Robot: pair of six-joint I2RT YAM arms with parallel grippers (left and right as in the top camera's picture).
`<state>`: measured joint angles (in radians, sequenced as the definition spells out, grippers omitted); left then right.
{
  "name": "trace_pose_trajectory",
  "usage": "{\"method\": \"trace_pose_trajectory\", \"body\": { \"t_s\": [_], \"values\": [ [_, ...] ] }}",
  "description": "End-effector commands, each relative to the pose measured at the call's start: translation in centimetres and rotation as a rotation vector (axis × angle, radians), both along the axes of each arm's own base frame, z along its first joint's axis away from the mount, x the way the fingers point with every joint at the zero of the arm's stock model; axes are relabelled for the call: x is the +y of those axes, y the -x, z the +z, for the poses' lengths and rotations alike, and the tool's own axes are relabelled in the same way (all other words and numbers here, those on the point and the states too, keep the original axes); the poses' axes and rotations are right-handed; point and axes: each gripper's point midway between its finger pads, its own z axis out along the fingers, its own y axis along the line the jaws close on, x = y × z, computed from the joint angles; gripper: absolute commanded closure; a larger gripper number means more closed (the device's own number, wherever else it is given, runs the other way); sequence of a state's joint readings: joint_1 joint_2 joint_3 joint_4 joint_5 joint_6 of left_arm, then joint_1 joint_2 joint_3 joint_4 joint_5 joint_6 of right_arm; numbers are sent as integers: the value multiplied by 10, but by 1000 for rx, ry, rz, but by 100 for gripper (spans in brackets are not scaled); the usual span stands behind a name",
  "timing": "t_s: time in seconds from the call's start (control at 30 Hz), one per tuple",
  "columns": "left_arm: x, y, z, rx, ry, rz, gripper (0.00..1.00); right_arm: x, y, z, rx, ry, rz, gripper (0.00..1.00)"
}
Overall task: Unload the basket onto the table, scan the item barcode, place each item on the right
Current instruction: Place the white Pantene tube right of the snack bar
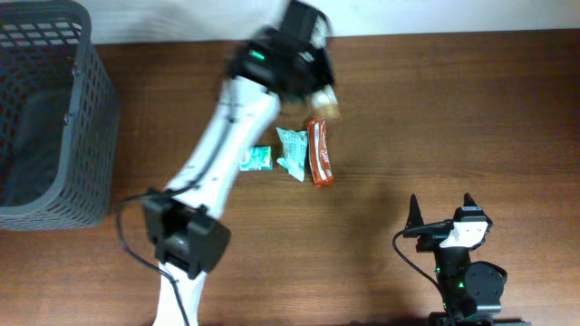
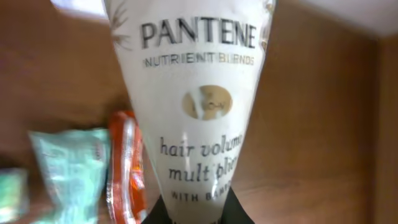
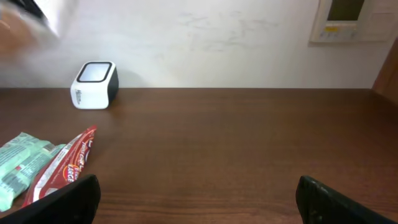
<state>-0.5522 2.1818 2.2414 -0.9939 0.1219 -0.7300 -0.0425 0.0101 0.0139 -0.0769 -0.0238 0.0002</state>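
Now grips a white Pantene tube (image 2: 199,93) tight in the left hand (image 2: 193,211), raised over the table's (image 3: 217,143) far side beside the orange packet (image 2: 124,168). Shows "hair volume" lettering and a gold oval, slightly blurred. Holds the right hand (image 1: 441,210) wide open, empty.

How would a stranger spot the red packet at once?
From the grey basket, look across the table to three packets in a row. The red packet lies farthest from the basket; the others are a pale green packet and a teal packet.
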Motion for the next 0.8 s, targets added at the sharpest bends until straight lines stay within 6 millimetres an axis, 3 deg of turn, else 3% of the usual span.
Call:
{"method": "trace_pose_trajectory", "body": {
  "t_s": [0.0,0.1,0.23,0.3,0.4,0.5,0.6,0.67,0.77],
  "values": [
    [-40,28,-45,6,-14,-52,100,-2,0,-3,3,-8,-13,1],
    [-53,46,-96,-5,-79,-70,97,-2,0,-3,3,-7,-13,1],
    [-41,52,-131,-36,-186,-33,94,-2,0,-3,3,-8,-13,1],
    [-36,55,-139,-26,-208,-40,90,-2,0,-3,3,-7,-13,2],
    [-35,55,-141,-34,-223,-64,62,-2,0,-3,3,-7,-13,1],
    [-29,49,-139,-56,-244,-43,56,-2,0,-3,3,-8,-13,1],
    [-14,30,-104,-100,-220,-11,53,-2,0,-3,3,-8,-13,1],
    [14,16,-51,-148,-186,47,46,-2,0,-3,3,-8,-13,1],
    [65,19,17,-187,-160,132,49,-2,0,-3,3,-8,-13,1]
  ]
}}
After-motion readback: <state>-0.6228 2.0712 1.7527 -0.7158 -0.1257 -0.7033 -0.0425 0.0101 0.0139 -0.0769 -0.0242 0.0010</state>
